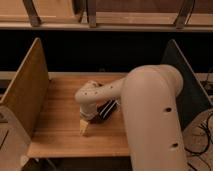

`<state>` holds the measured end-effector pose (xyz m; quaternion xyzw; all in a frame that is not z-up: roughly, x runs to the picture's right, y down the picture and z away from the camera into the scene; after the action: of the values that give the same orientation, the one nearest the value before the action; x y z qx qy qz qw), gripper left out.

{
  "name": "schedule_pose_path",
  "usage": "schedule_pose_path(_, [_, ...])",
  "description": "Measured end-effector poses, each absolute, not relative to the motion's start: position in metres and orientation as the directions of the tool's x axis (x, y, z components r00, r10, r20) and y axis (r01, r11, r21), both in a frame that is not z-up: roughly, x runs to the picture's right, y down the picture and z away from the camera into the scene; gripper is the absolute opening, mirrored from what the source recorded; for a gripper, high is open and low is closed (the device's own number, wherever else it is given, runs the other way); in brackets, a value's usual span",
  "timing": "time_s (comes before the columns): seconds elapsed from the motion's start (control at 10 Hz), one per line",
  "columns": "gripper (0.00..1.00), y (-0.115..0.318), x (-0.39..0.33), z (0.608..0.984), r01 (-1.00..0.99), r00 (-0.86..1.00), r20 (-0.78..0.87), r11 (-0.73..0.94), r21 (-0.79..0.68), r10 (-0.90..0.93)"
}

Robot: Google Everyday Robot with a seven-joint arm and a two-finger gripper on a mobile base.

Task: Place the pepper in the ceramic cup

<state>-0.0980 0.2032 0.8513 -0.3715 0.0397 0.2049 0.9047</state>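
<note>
Evidently, the white arm's two-finger gripper [85, 125], jaws wide, hung low over the pale wooden table [55, 135], and the small dark reddish pepper [102, 107] lay half hidden beneath its wrist, so a blind descent risked knocking it aside.

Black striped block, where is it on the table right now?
The black striped block lies near the middle of the wooden table in the camera view, just right of the end effector and partly under the arm.
</note>
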Motion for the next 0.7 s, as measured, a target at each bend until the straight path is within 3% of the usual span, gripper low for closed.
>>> schedule_pose_path(0.2, [0.77, 0.209, -0.102, 0.863, -0.355, 0.931, -0.190, 0.651, -0.671, 0.312])
schedule_pose_path(0.7, [0.28, 0.205, -0.113, 0.877, -0.322, 0.942, -0.162, 0.664, -0.674, 0.293])
